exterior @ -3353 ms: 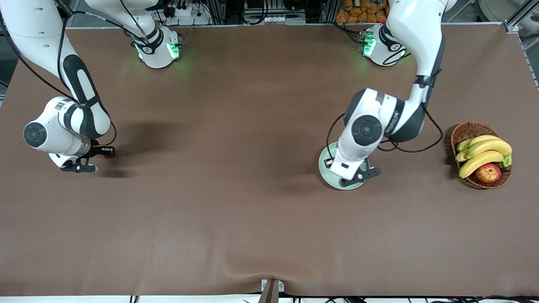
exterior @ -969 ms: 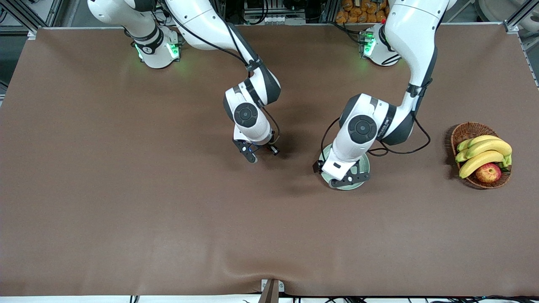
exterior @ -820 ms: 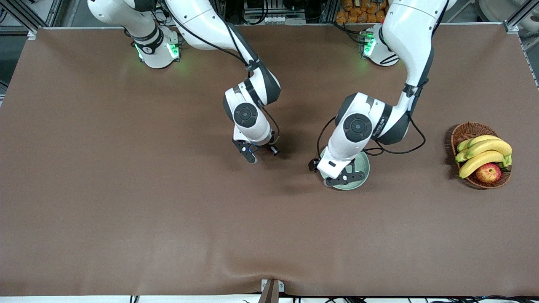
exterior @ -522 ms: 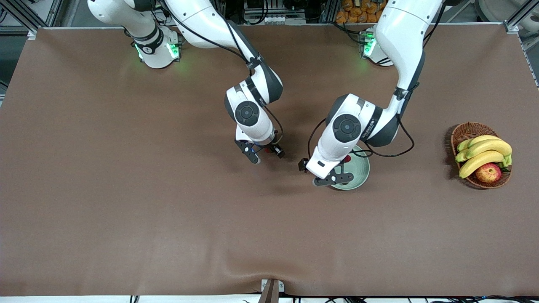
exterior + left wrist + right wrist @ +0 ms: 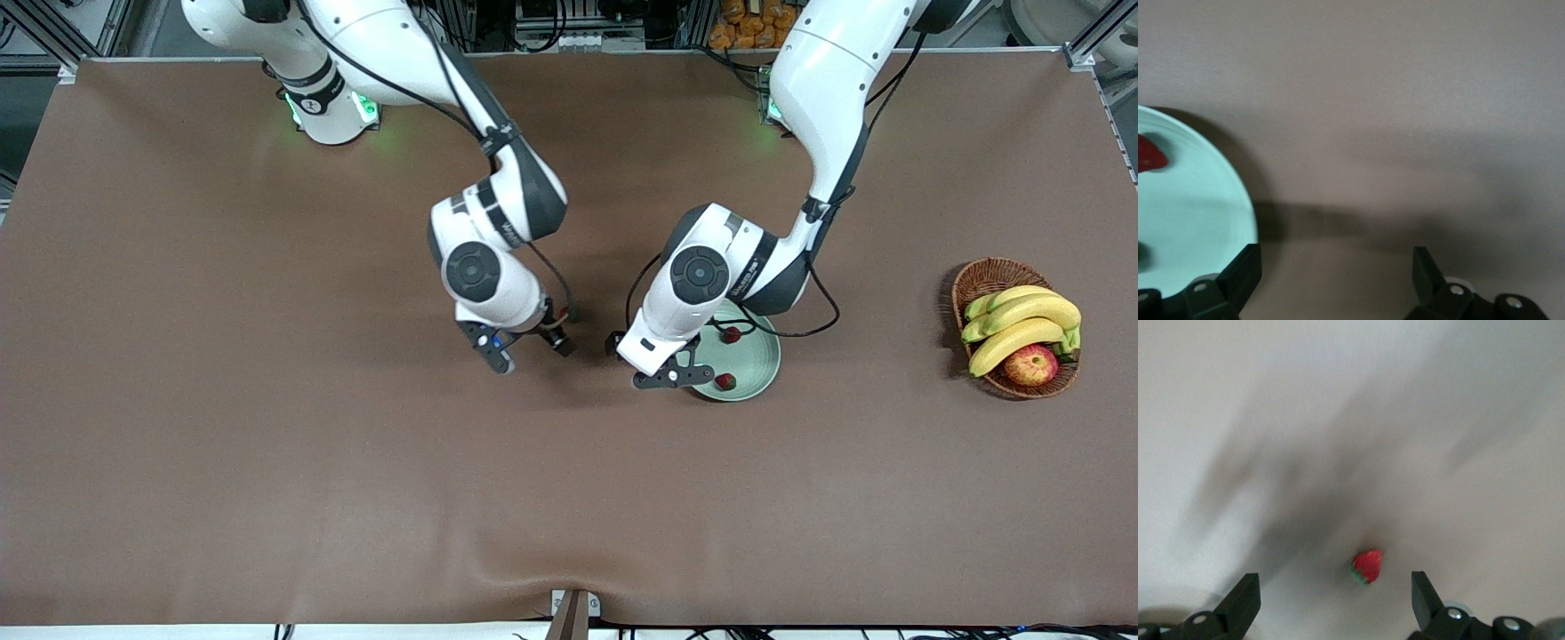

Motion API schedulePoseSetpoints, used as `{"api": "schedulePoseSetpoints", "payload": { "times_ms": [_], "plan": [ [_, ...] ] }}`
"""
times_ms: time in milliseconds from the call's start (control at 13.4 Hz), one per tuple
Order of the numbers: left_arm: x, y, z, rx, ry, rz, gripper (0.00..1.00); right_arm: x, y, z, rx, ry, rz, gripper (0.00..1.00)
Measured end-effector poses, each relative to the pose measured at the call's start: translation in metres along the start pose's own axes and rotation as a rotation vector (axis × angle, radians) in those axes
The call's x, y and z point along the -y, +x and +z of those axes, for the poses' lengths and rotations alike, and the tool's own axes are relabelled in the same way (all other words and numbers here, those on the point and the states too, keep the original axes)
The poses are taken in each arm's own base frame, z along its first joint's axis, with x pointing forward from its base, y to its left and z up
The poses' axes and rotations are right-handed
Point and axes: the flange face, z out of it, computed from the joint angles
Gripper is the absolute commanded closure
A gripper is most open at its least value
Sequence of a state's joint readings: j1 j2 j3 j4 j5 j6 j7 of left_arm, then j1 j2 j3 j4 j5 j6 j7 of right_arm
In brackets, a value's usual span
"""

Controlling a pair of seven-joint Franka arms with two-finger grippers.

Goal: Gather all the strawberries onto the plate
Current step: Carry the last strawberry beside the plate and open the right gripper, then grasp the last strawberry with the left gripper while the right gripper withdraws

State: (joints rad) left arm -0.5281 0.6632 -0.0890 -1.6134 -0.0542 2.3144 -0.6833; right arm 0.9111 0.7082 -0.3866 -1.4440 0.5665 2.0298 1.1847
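The mint-green plate [image 5: 756, 357] lies near the table's middle, with two strawberries [image 5: 731, 334] [image 5: 725, 381] on it. My left gripper [image 5: 640, 363] hangs open and empty just off the plate's rim, toward the right arm's end. In the left wrist view [image 5: 1336, 280] its fingers frame bare table, with the plate [image 5: 1198, 220] and one strawberry [image 5: 1148, 155] at the edge. My right gripper [image 5: 526, 348] is open over the table beside the left hand. In the right wrist view a third strawberry [image 5: 1367, 567] lies on the table between its spread fingers [image 5: 1335, 607]; the front view shows part of it beside that hand.
A brown wicker basket [image 5: 987, 271] with bananas [image 5: 1022, 324] and a red-yellow apple [image 5: 1031, 364] stands at the left arm's end of the table. Brown mat covers the whole table.
My right gripper has opened and let the strawberry go onto the table, then drifted toward its own end. My left hand slid off the plate, uncovering two strawberries.
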Motion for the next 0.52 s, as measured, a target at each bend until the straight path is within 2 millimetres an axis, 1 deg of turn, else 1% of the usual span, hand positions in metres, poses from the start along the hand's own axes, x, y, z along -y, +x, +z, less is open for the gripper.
{"api": "schedulePoseSetpoints", "payload": {
  "times_ms": [149, 298, 373, 522],
  "plan": [
    [-0.012, -0.005, 0.005, 0.009, -0.014, -0.037, 0.00, -0.012, 0.040, -0.046, 0.002, -0.009, -0.034, 0.00],
    [-0.032, -0.019, 0.003, 0.008, -0.023, -0.042, 0.00, -0.030, 0.080, -0.087, 0.019, -0.010, -0.072, 0.00],
    [-0.048, -0.032, 0.002, 0.007, -0.026, -0.020, 0.00, -0.040, 0.101, -0.105, 0.034, -0.008, -0.094, 0.00],
    [-0.086, -0.067, 0.006, 0.006, -0.031, 0.020, 0.00, -0.059, 0.143, -0.133, 0.043, 0.009, -0.135, 0.00]
  ]
}}
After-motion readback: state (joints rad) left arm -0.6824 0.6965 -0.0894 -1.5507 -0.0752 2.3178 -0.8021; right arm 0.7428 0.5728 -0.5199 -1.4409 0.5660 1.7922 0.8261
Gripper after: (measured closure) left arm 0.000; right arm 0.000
